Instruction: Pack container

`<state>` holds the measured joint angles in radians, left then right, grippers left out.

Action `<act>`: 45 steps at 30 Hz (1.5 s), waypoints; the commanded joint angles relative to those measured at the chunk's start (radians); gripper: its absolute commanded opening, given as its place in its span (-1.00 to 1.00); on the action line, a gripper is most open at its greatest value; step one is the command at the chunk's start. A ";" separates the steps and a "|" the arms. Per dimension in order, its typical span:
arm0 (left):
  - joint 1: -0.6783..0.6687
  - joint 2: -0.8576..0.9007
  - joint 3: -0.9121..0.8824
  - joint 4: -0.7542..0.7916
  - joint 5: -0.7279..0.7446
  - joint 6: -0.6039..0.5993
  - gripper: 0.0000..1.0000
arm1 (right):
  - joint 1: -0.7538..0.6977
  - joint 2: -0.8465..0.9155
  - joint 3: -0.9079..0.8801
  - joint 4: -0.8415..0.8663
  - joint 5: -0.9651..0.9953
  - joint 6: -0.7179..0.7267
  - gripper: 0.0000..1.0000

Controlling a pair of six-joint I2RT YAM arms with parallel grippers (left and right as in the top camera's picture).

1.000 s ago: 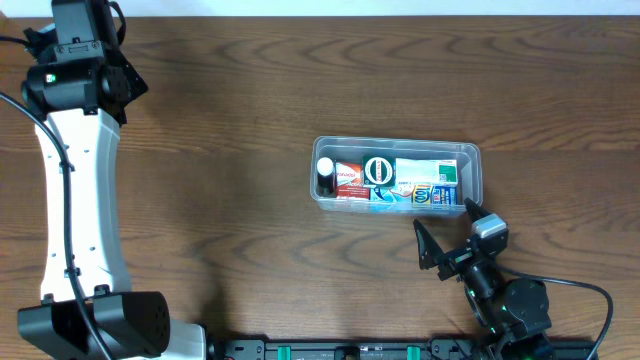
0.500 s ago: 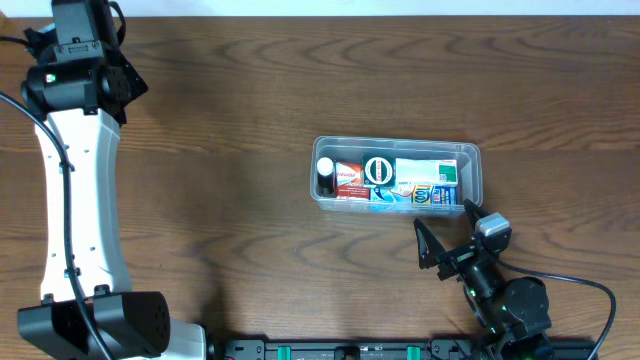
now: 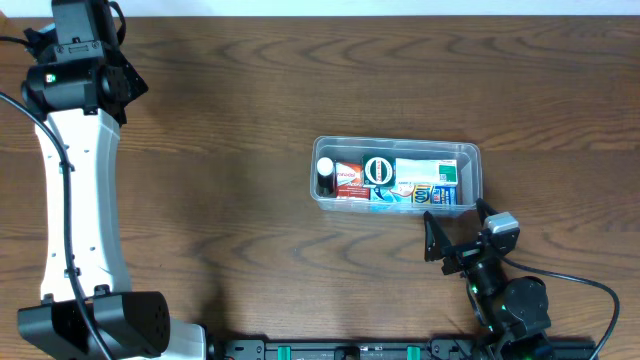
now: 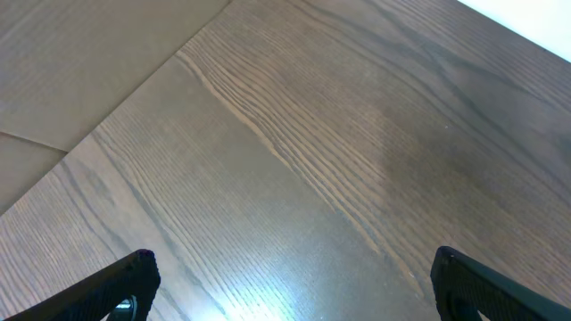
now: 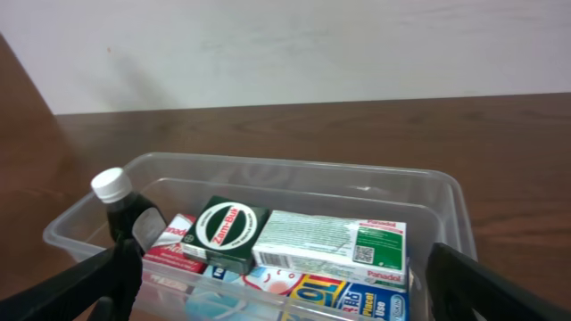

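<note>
The clear plastic container (image 3: 397, 143) stands right of the table's middle. It holds a dark bottle with a white cap (image 3: 325, 175), a red box (image 3: 349, 178), a dark green Zam-Buk box (image 3: 379, 171), a white and green Panadol box (image 3: 428, 170) and a blue and yellow box (image 3: 432, 196). My right gripper (image 3: 455, 218) is open and empty just in front of the container's near wall. The right wrist view shows the container (image 5: 294, 166), bottle (image 5: 120, 201) and boxes between its open fingers (image 5: 285, 299). My left gripper (image 4: 293, 285) is open over bare wood.
The left arm (image 3: 75, 150) stands along the table's left side, far from the container. A white wall (image 5: 285, 45) runs behind the table's far edge. Brown wood table (image 3: 230, 200) lies all round the container.
My right gripper has shifted a little to the right along the container's near wall. The container's contents and the left arm have not moved.
</note>
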<state>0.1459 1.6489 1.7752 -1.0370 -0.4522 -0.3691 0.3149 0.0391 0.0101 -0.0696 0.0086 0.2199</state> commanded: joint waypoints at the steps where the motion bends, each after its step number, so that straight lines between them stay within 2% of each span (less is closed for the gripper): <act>1: 0.002 -0.014 0.011 -0.002 -0.016 -0.002 0.96 | -0.024 0.003 -0.005 -0.001 0.029 0.008 0.98; 23: 0.002 -0.014 0.011 -0.002 -0.016 -0.002 0.96 | -0.336 0.003 -0.005 -0.001 0.028 0.008 0.99; 45: 0.002 -0.014 0.011 -0.002 -0.016 -0.002 0.96 | -0.338 0.003 -0.005 -0.001 0.028 0.008 0.98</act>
<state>0.1459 1.6489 1.7752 -1.0370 -0.4522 -0.3691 -0.0147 0.0395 0.0101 -0.0696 0.0273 0.2199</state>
